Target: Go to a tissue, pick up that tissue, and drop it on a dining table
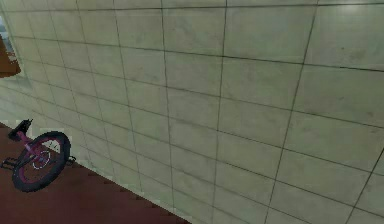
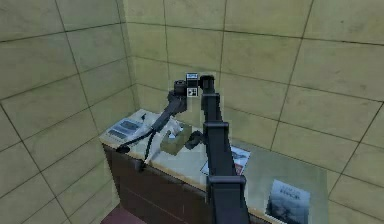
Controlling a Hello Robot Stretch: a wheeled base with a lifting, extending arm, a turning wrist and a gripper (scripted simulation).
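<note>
Presently the claw [image 2: 170, 112] hangs near the tissue box [image 2: 176, 139], which stands mid-worktop [image 2: 262, 172] between a booklet [image 2: 125, 128] on the left and papers [image 2: 241, 156] on the right; whether it holds anything I cannot tell, and a misjudged descent could knock the box aside or snag those papers.

Forward view faced near tiled wall [image 1: 230, 90], tilted down, arm side view looked over arm [image 2: 222, 170] onto cabinet top [image 2: 180, 168], tiling shared
</note>
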